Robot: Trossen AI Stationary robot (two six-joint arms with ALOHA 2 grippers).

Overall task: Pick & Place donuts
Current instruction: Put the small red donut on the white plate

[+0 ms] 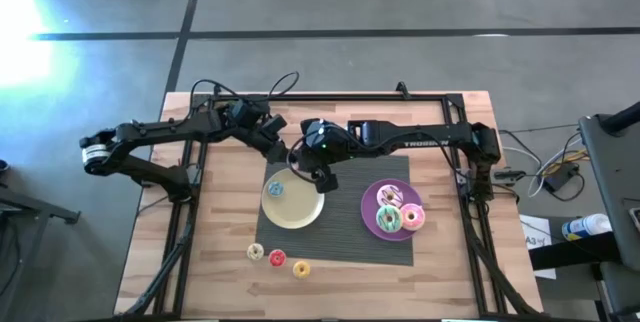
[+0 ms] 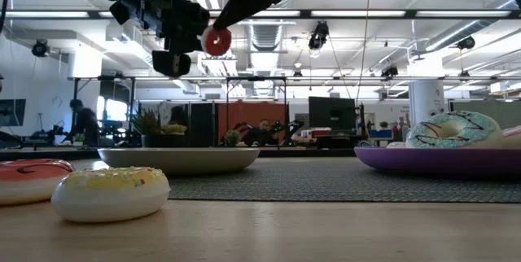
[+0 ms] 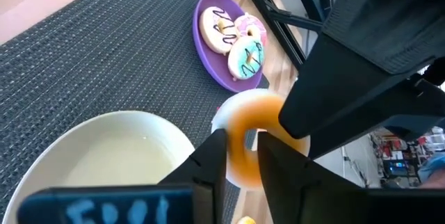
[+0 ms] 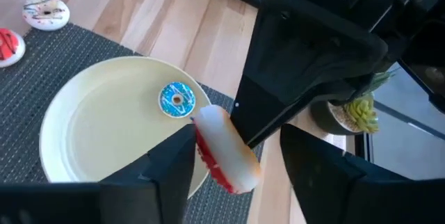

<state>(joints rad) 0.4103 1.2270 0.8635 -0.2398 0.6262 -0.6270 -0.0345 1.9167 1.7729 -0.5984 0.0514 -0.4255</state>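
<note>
My left gripper [image 3: 243, 165] [image 1: 293, 160] is shut on a red-iced mini donut [image 3: 250, 130] [image 2: 216, 41], high above the far edge of the cream-yellow plate [image 1: 300, 212]. My right gripper [image 4: 236, 175] [image 1: 322, 174] is open right beside it, and the donut [image 4: 222, 147] shows between its spread fingers. A blue mini donut [image 4: 176, 99] [image 1: 275, 189] lies flat on the yellow plate. The pink, green and white-sprinkled donuts [image 1: 398, 212] lie on the purple plate [image 1: 368, 207]. Cream [image 1: 255, 252], red [image 1: 277, 258] and yellow [image 1: 301, 269] mini donuts lie on the wood. My left gripper pinches the red-iced mini donut by one side of its ring [image 3: 240, 151] between its two fingers, slanting down from the table's far left. The donut is lifted clear and tilted on edge above the plate. Whether my right gripper's finger [image 4: 174, 161] touches the donut, I cannot tell.
A dark woven mat [image 1: 340, 247] lies under both plates. A black frame [image 1: 470, 212] runs along the table's sides. The two grippers stand very close together over the mat's far-left part. Bare wood [image 1: 400, 287] lies along the near edge.
</note>
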